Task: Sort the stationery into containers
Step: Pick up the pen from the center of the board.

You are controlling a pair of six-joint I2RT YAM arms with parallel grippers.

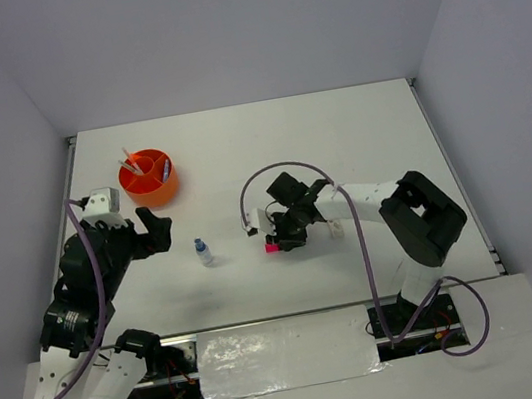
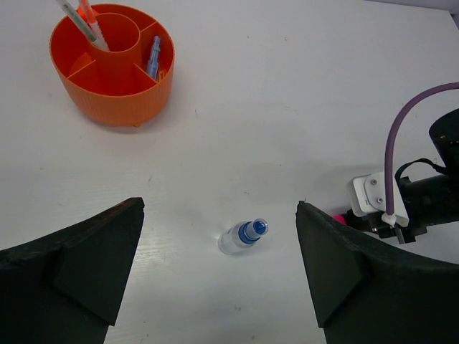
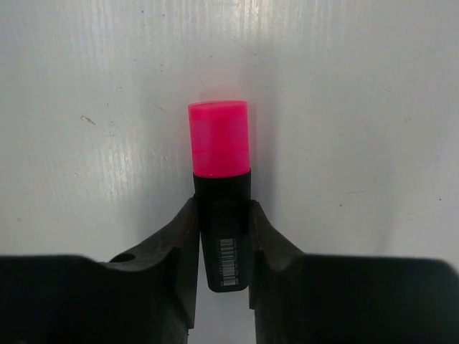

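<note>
A black highlighter with a pink cap (image 3: 219,143) lies on the white table, and my right gripper (image 3: 222,208) is shut on its black barrel, both fingers pressed to its sides. In the top view that gripper (image 1: 282,237) is low at mid-table, with the pink cap (image 1: 272,247) showing at its tip. A small clear bottle with a blue cap (image 2: 244,235) stands alone between the arms. My left gripper (image 2: 219,206) hangs open above and just short of it, holding nothing. The round orange organiser (image 2: 112,63) holds pens (image 2: 82,21) in its centre well and a blue piece (image 2: 153,57) in one ring compartment.
The organiser (image 1: 148,178) sits at the far left of the table, behind the left gripper (image 1: 154,229). A purple cable (image 1: 272,170) loops above the right wrist. Grey walls close in the table's back and sides.
</note>
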